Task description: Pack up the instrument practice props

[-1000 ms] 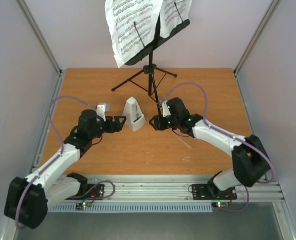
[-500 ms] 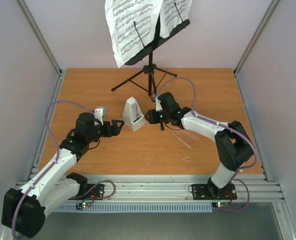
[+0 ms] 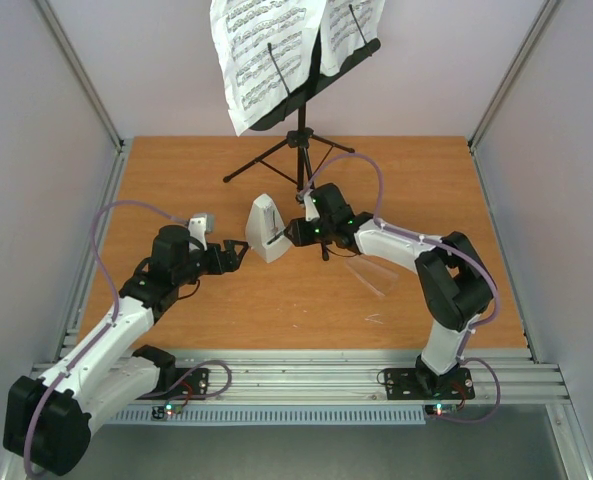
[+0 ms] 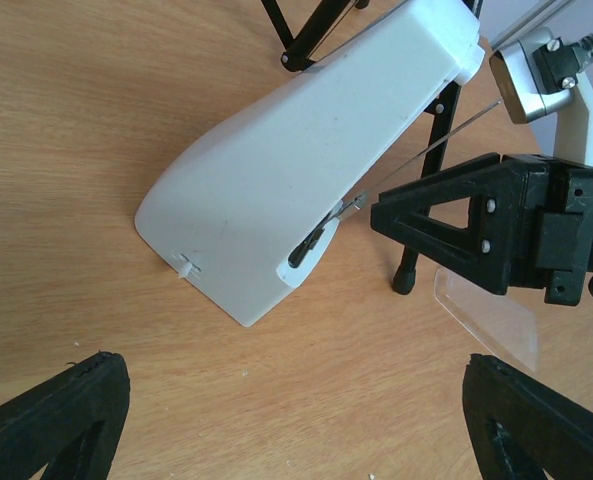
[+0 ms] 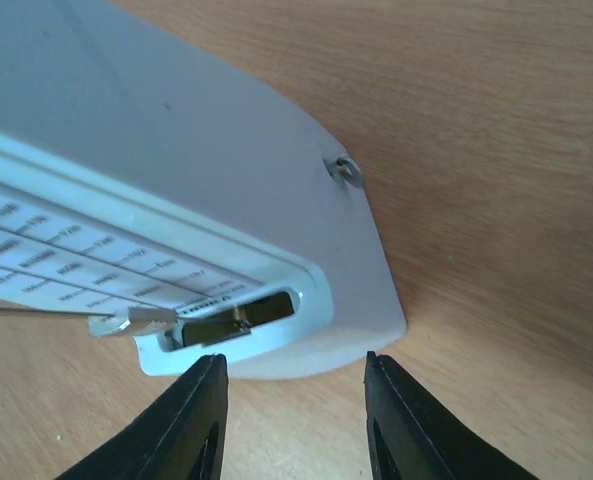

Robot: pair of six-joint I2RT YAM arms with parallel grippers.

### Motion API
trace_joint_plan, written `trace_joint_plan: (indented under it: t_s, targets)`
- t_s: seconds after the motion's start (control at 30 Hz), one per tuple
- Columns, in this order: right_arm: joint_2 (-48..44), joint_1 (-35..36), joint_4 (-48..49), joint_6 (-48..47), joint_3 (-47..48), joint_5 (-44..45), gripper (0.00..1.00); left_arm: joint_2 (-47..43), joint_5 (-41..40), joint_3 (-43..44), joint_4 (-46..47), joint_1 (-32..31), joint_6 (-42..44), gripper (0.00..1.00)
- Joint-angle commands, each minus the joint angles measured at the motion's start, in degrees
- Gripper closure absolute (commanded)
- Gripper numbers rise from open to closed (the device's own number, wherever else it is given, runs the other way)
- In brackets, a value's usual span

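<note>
The pale grey metronome (image 3: 269,228) stands upright near the middle of the wooden surface (image 3: 176,170). The black music stand (image 3: 301,150) is at its 12 o'clock, toward the far edge, with white sheet-music pages (image 3: 266,55) on its desk.

The right hand (image 3: 294,232) sits at the metronome's 3 o'clock, right up against its side. In the right wrist view the hand (image 5: 296,400) is open to a modest gap. Its two fingers (image 5: 191,420) are just short of the metronome's (image 5: 176,170) rounded base edge, and nothing is clamped between them. Whether they touch it cannot be told.

The left hand (image 3: 238,248) is at the metronome's 8 o'clock, close but apart. In its own camera the hand (image 4: 296,420) is spread wide and empty, with the metronome (image 4: 306,150) ahead of it.

The clear plastic cover (image 3: 371,272) lies flat on the surface at the metronome's 4 o'clock, below the right forearm.
</note>
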Motion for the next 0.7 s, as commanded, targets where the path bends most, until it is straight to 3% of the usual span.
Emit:
trace_joint_plan:
  t_s: [0.0, 0.67]
  targets:
    - [1.87, 0.35, 2.85, -1.7, 2.66, -2.58, 0.61, -0.28, 0.76, -0.05, 0.85, 0.09, -0.47, 0.08]
    - [6.09, 0.93, 3.13, -6.52, 4.9, -5.39, 0.65, -1.63, 0.79, 0.48, -1.26, 0.15, 0.09, 0.08]
